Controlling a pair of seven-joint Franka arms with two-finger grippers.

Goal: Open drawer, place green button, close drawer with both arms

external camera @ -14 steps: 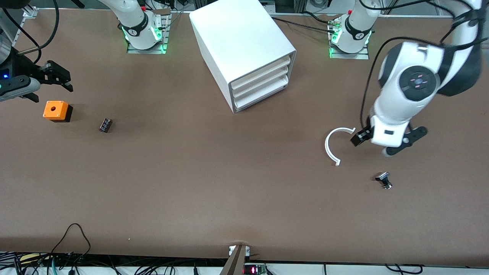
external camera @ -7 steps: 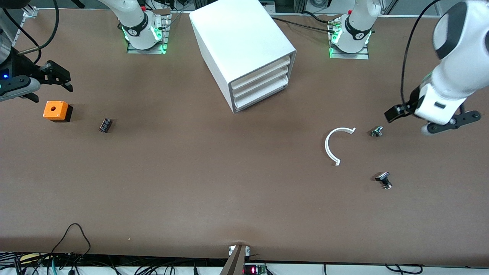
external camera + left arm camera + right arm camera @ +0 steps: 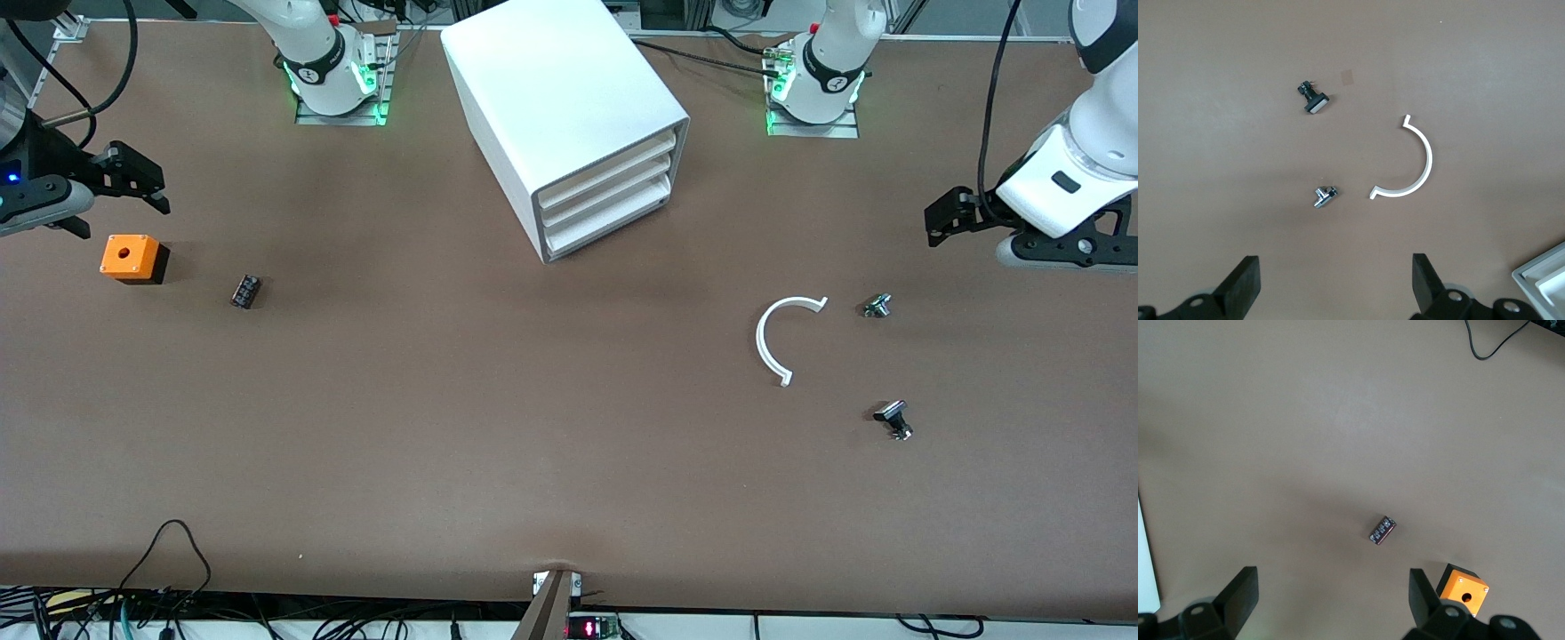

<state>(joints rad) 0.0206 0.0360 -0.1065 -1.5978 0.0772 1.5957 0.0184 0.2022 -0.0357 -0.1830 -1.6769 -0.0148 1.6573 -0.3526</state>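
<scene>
The white cabinet point(image 3: 560, 98) stands mid-table with all three drawers shut; the lowest drawer point(image 3: 609, 222) is closed. A small part with a greenish cap, seemingly the button point(image 3: 877, 307), lies on the table beside a white arc; it also shows in the left wrist view point(image 3: 1325, 195). My left gripper point(image 3: 1005, 238) is open and empty over bare table toward the left arm's end, apart from the button; its fingers point(image 3: 1245, 287) frame bare table. My right gripper point(image 3: 107, 200) is open and empty over the table beside the orange box point(image 3: 133, 258).
A white C-shaped arc point(image 3: 778, 342) lies beside the button. A black-and-silver part point(image 3: 893, 420) lies nearer the front camera. A small black part point(image 3: 245, 292) lies near the orange box. Cables run along the table's near edge.
My left arm has swung from over the button and arc toward the left arm's end of the table, uncovering the button. My right arm has not moved.
</scene>
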